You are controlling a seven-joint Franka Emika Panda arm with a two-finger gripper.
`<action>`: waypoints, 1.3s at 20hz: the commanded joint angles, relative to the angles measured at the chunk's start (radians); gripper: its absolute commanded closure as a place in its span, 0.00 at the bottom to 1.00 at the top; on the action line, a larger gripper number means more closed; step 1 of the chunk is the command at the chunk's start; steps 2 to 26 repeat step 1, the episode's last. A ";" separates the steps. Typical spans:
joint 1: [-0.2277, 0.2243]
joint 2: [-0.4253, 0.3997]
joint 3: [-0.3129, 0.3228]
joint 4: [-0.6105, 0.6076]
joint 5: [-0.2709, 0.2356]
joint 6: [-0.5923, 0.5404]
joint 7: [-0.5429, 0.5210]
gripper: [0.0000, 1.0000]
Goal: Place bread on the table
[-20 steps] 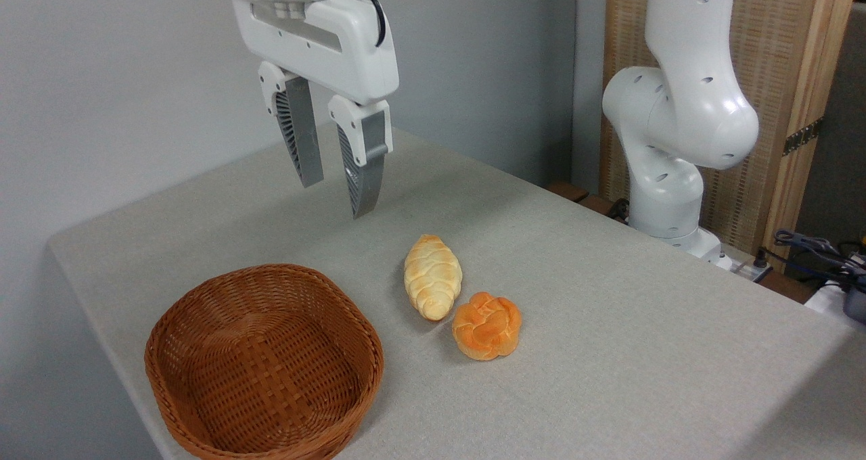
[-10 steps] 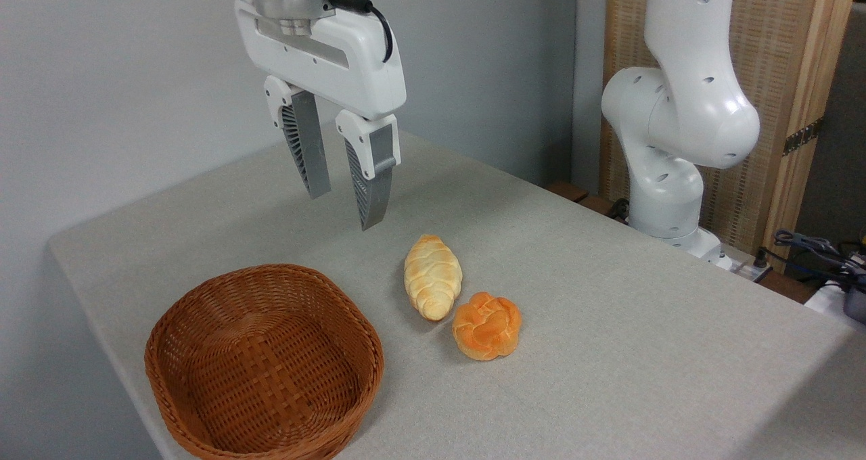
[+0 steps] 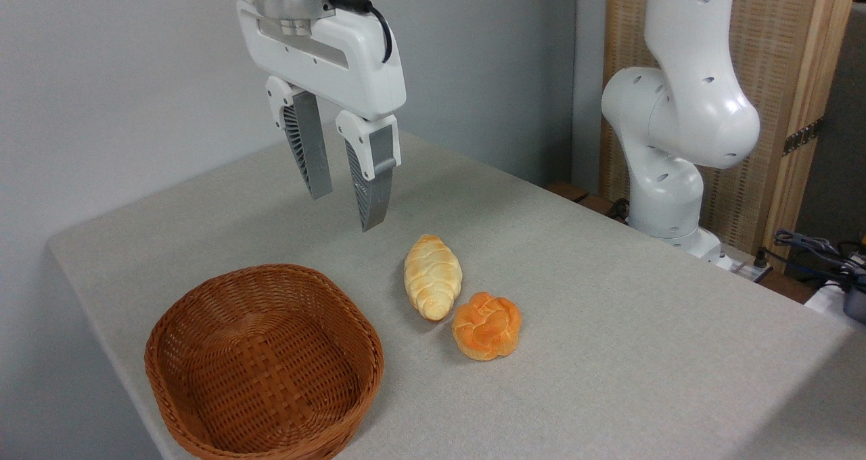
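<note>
Resting on the table (image 3: 609,325), the bread (image 3: 486,326); jaws apparently parted, empty.

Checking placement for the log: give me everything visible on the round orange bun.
The bread is a small round bun, orange with paler creases, its top knotted in braided strands with a soft matte crust. It sits flat and whole on the table, right of the basket. Its upper left edge sits right at the tip of the pale oval loaf; contact cannot be told. The gripper hangs open above, well clear of it.
</note>
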 commanded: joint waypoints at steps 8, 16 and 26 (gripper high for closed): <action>-0.002 -0.008 -0.001 0.000 0.012 0.001 0.019 0.00; -0.002 -0.008 -0.001 0.000 0.012 0.001 0.019 0.00; -0.002 -0.008 -0.001 0.000 0.012 0.001 0.019 0.00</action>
